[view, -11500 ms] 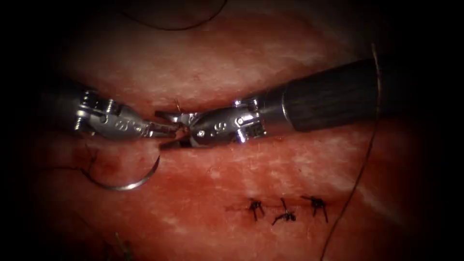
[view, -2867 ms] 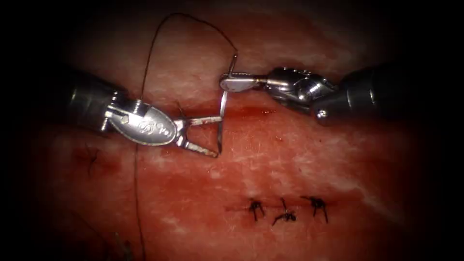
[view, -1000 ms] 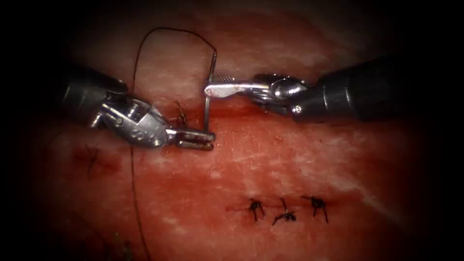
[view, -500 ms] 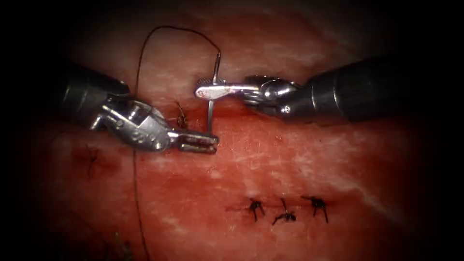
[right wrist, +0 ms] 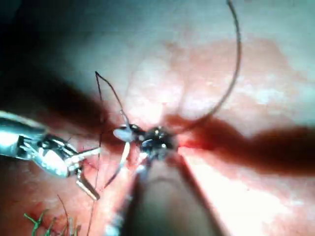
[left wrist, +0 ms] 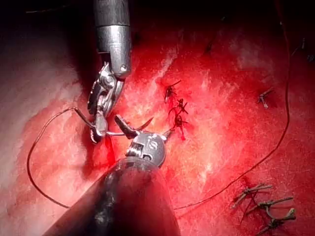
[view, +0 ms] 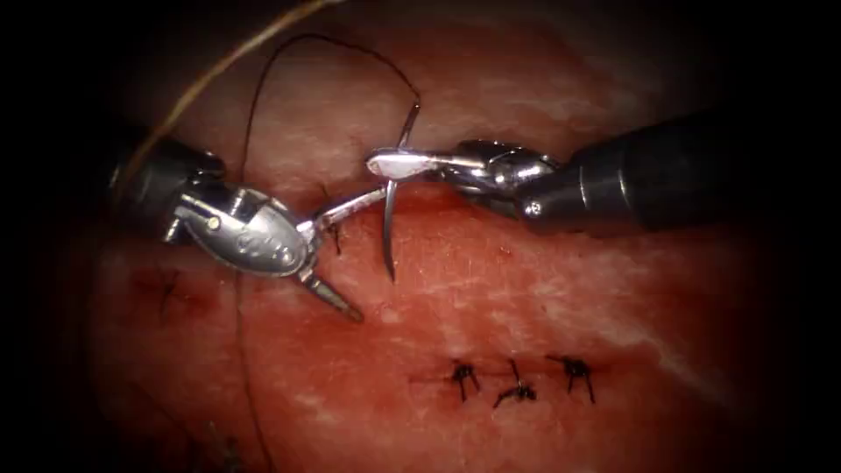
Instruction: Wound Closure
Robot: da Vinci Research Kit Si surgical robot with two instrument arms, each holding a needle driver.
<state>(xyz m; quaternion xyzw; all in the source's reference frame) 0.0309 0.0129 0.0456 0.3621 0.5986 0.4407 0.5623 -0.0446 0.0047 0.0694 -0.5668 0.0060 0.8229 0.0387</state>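
The right arm's needle driver (view: pixel 390 164) has its jaws closed on the curved needle (view: pixel 392 219), gripping it nearer the thread end than the tip — about a third of the way along the curve. The needle hangs free above the tissue (view: pixel 543 289), not in it, its swaged end pointing up and its sharp tip pointing down, just over the cut (view: pixel 455 200) that runs across the middle of the tissue. The left arm's needle driver (view: pixel 355 254) sits beside it with its jaws spread wide and holding nothing; the upper jaw reaches toward the needle's shaft (whether it touches cannot be told), the lower one angles down over the tissue. Dark thread (view: pixel 263 96) arches from the needle's top end up and over to the left, then drops past the left tool toward the tissue's lower edge. Three finished knots (view: pixel 517 381) lie in a row below the cut — toward the lower right of the tissue.
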